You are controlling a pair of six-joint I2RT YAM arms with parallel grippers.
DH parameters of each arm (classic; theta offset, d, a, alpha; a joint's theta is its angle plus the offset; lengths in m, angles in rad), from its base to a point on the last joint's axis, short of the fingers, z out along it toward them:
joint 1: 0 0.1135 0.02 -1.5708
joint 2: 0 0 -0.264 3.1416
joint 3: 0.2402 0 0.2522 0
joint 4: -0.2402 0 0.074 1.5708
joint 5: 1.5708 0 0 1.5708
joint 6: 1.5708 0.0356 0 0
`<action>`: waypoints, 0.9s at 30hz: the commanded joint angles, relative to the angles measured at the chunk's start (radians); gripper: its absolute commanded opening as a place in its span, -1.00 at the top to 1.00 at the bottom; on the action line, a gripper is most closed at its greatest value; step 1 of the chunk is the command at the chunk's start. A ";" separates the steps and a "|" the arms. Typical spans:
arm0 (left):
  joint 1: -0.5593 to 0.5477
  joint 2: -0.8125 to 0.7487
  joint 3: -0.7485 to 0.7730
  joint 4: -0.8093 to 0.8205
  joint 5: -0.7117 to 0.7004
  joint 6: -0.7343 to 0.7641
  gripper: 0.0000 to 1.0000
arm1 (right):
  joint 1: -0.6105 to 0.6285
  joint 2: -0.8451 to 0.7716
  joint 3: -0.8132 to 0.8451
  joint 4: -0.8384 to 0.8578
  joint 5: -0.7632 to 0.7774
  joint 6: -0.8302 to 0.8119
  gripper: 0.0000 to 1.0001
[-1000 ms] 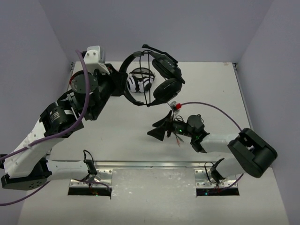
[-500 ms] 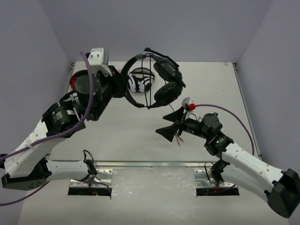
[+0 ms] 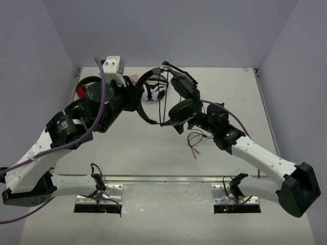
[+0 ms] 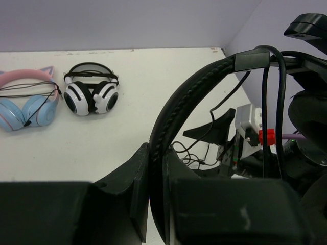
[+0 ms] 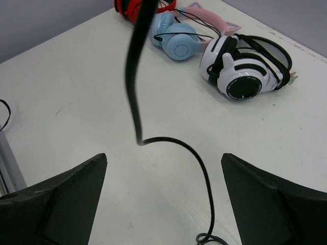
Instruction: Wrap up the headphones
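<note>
Wrapping step: my left gripper (image 4: 156,176) clamped the headphones (image 3: 184,108); right gripper (image 5: 163,161) gaped around the cable (image 5: 132,76) at five o'clock; pinching was due next.

Even bright light, soft shadows, close-up blur.

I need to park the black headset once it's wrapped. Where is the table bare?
Two bare patches: the table's far right corner, beyond the right arm, and the near middle, between the left arm and the loose cable. The far left is crowded: black-and-white headphones, a pink-and-blue pair, a red pair.
</note>
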 commanded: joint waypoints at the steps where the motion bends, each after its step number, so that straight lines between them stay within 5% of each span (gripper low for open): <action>1: -0.008 -0.010 0.066 0.050 0.052 -0.041 0.99 | -0.029 0.036 0.038 0.099 -0.028 -0.025 -0.86; 9: -0.008 0.020 0.136 0.003 0.102 -0.050 0.99 | -0.069 0.204 0.081 0.244 -0.180 0.022 -0.63; 13: -0.008 0.020 0.161 -0.017 0.050 -0.050 0.99 | -0.070 0.257 0.065 0.281 -0.209 0.033 0.58; 16: -0.008 0.017 0.159 -0.019 -0.092 -0.041 0.99 | -0.070 0.206 -0.014 0.365 -0.211 0.079 0.97; 27: -0.003 0.062 0.237 -0.031 -0.401 -0.194 0.99 | -0.033 0.050 -0.307 0.585 -0.430 0.314 0.97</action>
